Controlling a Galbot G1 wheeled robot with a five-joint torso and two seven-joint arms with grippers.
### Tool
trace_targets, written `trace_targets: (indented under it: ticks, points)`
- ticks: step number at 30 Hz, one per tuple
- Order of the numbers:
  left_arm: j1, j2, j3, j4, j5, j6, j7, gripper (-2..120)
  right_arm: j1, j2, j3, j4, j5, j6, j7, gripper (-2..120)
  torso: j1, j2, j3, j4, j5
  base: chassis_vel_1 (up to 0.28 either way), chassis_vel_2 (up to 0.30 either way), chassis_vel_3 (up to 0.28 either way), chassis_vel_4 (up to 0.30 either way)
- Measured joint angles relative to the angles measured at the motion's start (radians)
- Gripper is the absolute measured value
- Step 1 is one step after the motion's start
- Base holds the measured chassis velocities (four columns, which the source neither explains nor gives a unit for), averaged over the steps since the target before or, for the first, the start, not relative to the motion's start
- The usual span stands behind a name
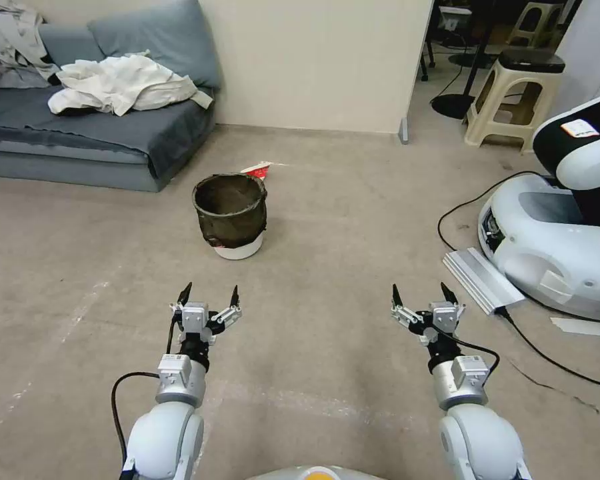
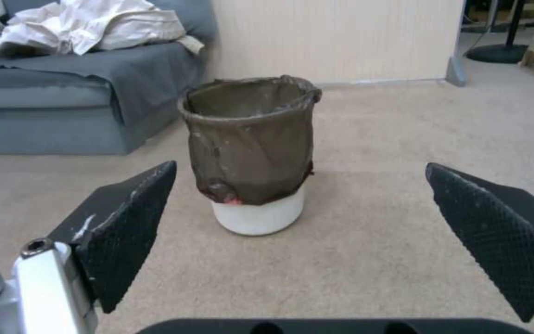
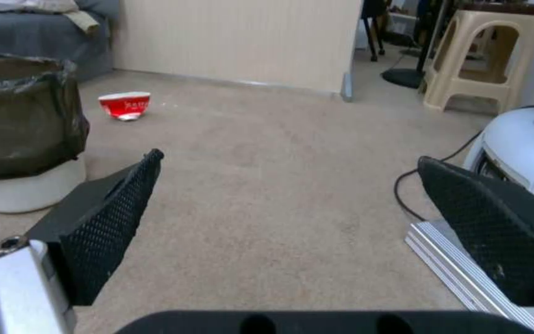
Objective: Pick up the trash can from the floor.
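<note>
The trash can (image 1: 232,215) stands upright on the floor (image 1: 340,220), a white bucket with a dark crinkled bag folded over its rim. My left gripper (image 1: 209,295) is open and hovers a short way in front of it, slightly to its left, not touching. In the left wrist view the trash can (image 2: 251,153) sits straight ahead, between and beyond the two black fingers (image 2: 128,222). My right gripper (image 1: 417,293) is open too, well off to the right with nothing between its fingers. The right wrist view catches the trash can (image 3: 23,130) at its edge.
A grey sofa (image 1: 93,120) with crumpled cloths stands at the back left. A red bowl (image 3: 125,105) lies just behind the can. At the right are another robot's white base (image 1: 553,247), a black cable (image 1: 460,207), a metal bar (image 1: 481,279) and a beige stool (image 1: 513,100).
</note>
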Motion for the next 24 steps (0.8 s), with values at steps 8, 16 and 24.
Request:
trace_targets:
  ticks: [8, 16, 24]
  points:
    - [0.0, 0.0, 0.0, 0.0, 0.0, 0.0, 0.0, 100, 0.0, 0.0, 0.0, 0.0, 0.0, 0.0, 0.0, 100, 0.0, 0.0, 0.0, 0.0, 0.0, 0.0, 0.0, 0.0, 0.0]
    - [0.027, 0.011, -0.025, -0.055, -0.014, 0.004, -0.006, 100, -0.014, 0.008, -0.004, 0.036, -0.002, -0.012, 0.001, 100, 0.0, 0.0, 0.0, -0.0002, 0.0003, 0.0, 0.0, 0.0, 0.0]
    - [0.152, 0.061, -0.137, -0.305, -0.082, 0.036, -0.041, 100, -0.104, 0.068, -0.042, 0.298, -0.031, -0.102, 0.026, 100, 0.0, 0.0, 0.0, 0.0, -0.0001, 0.0, 0.0, 0.0, 0.0]
